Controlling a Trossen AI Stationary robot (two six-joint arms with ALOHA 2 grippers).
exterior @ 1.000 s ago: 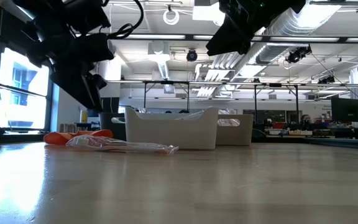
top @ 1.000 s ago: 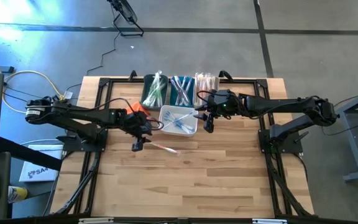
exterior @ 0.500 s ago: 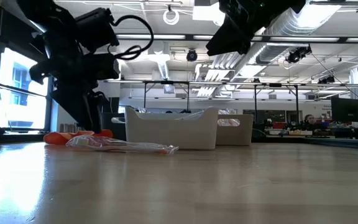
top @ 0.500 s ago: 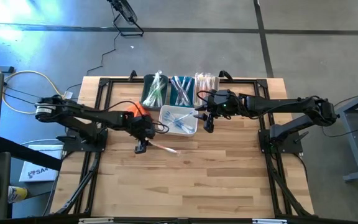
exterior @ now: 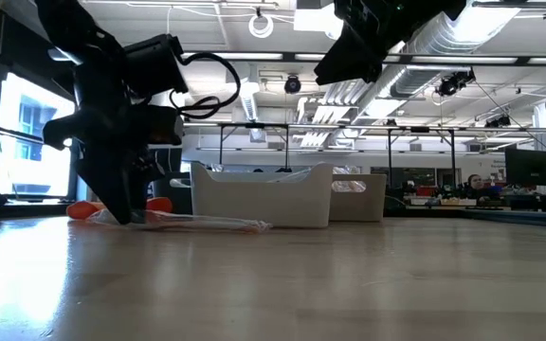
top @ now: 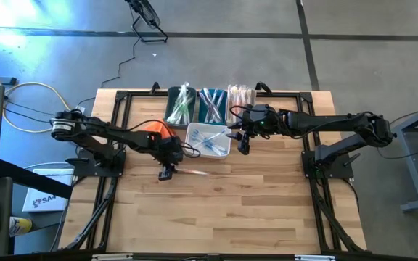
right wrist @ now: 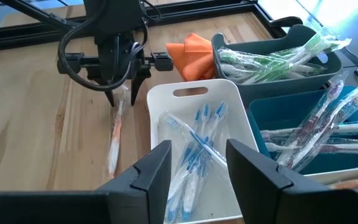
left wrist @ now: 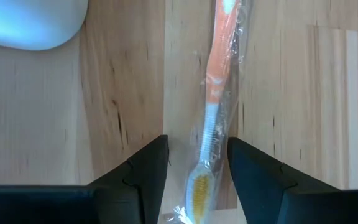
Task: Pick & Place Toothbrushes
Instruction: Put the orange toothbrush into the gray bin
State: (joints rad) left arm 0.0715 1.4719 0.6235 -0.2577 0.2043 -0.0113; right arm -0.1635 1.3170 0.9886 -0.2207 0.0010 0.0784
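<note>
1. High view: my left gripper (top: 167, 172) is down over one end of the orange toothbrush (top: 192, 172) lying loose on the counter (top: 231, 210), just in front of the white bin (top: 209, 140). My right gripper (top: 242, 145) hangs beside that bin's right side, waiting. The risk, as I judge it, is that I am at the very end of the stick, so a pinch there could let the long free end swing or snag the bin wall when I lift. There is plenty of open counter toward the near edge; the bins crowd the far side.

2. Low view: my left gripper (exterior: 121, 204) reaches to the counter at the wrapper's end, with the orange cloth (exterior: 88, 209) just behind it. If I press further I may only flatten the clear wrapper and slide the brush.

3. Left wrist view: my fingers (left wrist: 138, 171) stand wide apart on either side of the orange toothbrush (left wrist: 213, 112), not yet gripping. The bristle end lies between them, nearer one finger; closing off-centre could nip only plastic film.

4. Right wrist view: my right fingers (right wrist: 148, 171) are parted and empty above the white bin (right wrist: 194, 93) of blue toothbrushes (right wrist: 194, 146). The green bin (right wrist: 278, 53) and blue bin (right wrist: 309, 130) are beside it, heaped, so a dropped brush might ride on the pile.
</note>
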